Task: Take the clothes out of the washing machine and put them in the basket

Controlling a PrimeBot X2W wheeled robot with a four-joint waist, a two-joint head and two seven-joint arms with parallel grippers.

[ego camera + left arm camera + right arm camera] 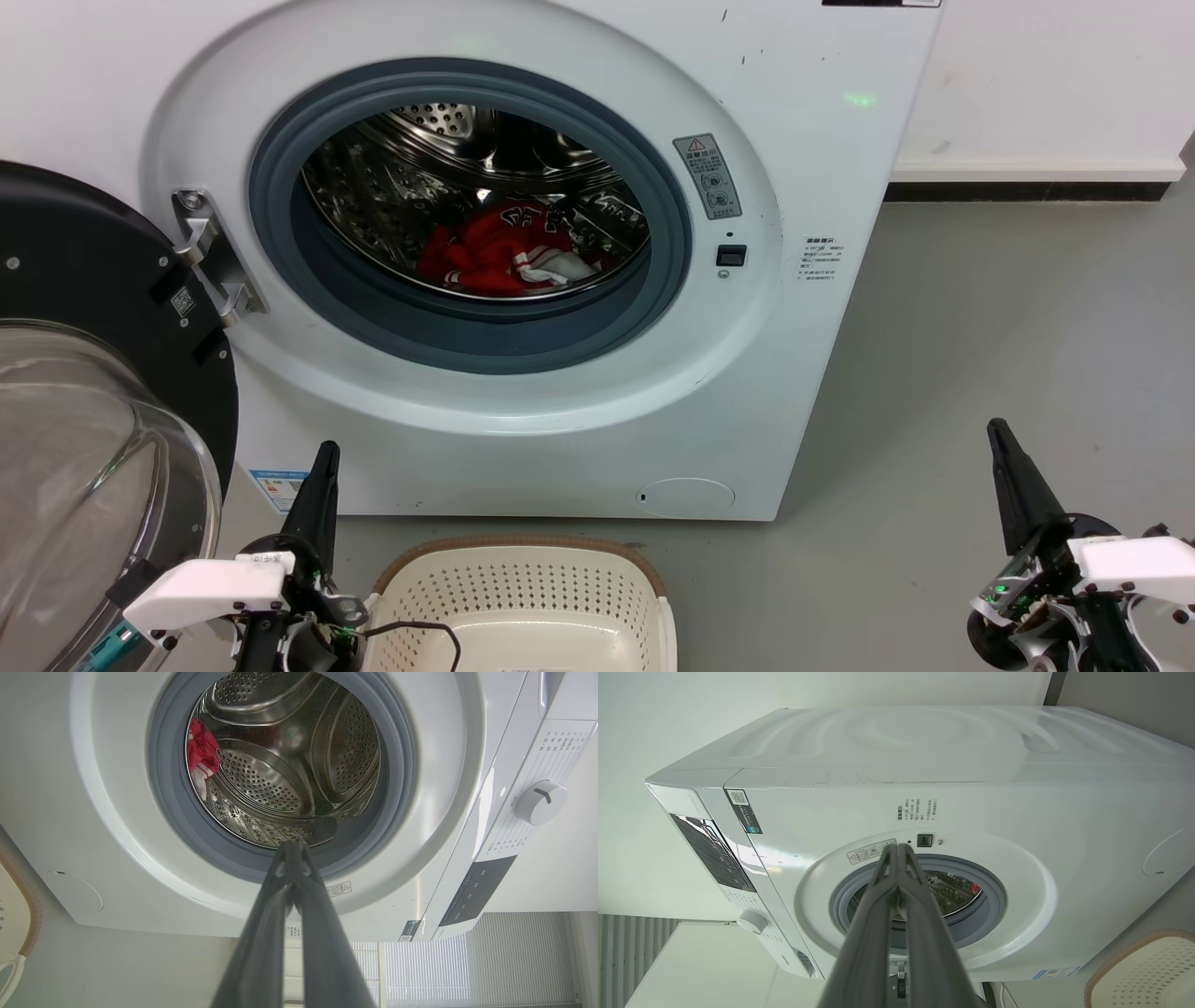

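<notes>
Head view: left gripper (326, 455) and right gripper (997, 431) both closed, empty; clothes (495, 254) deep on drum (392, 187) bottom, so reaching in may snag seal (467, 329).

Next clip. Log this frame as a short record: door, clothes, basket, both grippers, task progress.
door: open, swung to the robot's left
clothes: red heap low in the drum of the washing machine
basket: on the floor before the machine, no clothes in the visible part
left gripper: shut, holding nothing
right gripper: shut, holding nothing
progress: nothing taken out yet
</notes>
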